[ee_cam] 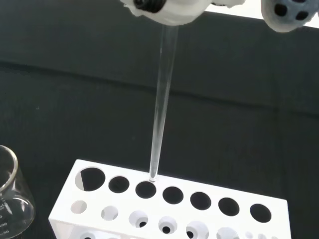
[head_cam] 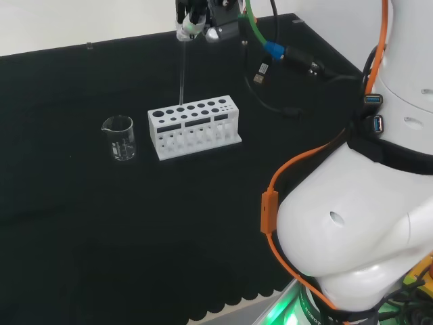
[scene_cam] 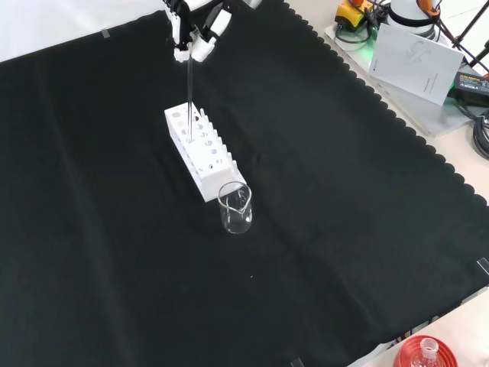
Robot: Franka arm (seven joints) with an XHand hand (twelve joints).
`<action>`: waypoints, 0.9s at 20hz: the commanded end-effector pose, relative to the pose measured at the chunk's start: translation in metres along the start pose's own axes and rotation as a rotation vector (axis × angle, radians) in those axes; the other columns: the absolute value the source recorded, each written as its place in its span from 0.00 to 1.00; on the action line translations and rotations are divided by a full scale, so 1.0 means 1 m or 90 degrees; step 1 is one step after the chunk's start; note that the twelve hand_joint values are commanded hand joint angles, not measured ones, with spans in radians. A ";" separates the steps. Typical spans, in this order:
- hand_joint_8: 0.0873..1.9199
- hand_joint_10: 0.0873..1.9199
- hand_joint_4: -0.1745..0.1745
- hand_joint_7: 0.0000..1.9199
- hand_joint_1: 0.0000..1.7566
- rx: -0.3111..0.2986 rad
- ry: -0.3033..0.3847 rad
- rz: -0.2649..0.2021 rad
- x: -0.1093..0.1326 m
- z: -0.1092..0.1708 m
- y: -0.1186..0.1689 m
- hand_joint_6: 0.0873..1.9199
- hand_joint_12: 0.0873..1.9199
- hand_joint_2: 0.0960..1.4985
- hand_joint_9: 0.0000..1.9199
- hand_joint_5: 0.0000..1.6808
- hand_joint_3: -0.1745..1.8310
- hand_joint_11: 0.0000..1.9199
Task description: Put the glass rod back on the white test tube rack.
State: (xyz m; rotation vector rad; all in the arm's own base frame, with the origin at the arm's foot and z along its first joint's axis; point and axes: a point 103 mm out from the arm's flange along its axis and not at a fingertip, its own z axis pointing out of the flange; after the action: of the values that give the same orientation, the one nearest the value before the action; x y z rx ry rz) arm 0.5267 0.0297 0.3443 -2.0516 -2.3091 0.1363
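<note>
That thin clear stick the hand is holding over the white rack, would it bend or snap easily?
The glass rod hangs straight from the hand, so it is probably stiff. Thin and clear, it likely snaps if knocked against the white test tube rack. Round, it would probably roll if laid down.

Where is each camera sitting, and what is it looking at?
Head view: behind and above the arm's base, looking over its white links at the white rack and beaker.
Front view: facing the arm, looking down on the cloth; the hand enters from the top.
Wrist view: at the wrist, looking past the hand down the glass rod.
All three share the rack and the rod, whose tip is at a hole.
</note>
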 end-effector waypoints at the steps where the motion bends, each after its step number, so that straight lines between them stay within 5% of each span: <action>1: 0.00 0.09 0.00 0.86 0.76 0.008 0.001 -0.002 -0.001 0.007 0.004 0.02 0.18 0.66 0.90 0.84 0.00 0.86; 18: 0.00 0.09 0.00 0.86 0.76 0.036 -0.007 0.005 -0.014 0.030 0.005 0.02 0.18 0.66 0.90 0.84 0.00 0.86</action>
State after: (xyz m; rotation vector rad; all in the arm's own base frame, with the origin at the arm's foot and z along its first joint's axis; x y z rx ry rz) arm 0.5307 0.0151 0.3247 -2.0518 -2.2726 0.1761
